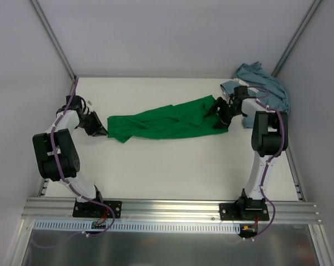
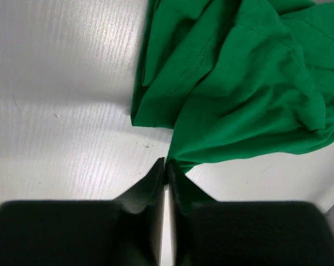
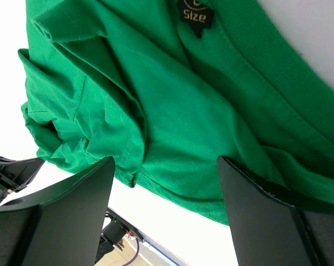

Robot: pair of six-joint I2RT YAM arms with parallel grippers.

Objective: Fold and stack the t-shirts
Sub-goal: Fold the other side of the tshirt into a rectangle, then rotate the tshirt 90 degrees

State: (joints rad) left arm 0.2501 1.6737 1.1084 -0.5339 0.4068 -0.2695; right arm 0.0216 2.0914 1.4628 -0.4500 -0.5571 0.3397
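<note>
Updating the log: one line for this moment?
left pincer: shut on bright green cloth t-shirt corner | right pincer: open, collar end | blue-grey cloth t-shirt: bunched, far right

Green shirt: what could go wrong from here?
The left gripper is shut on only a small corner of the green shirt; a pull may slip it free. The right gripper is open over bunched cloth near the collar; closing may catch several layers. The blue-grey shirt lies crumpled beside the right arm and might get dragged.
</note>
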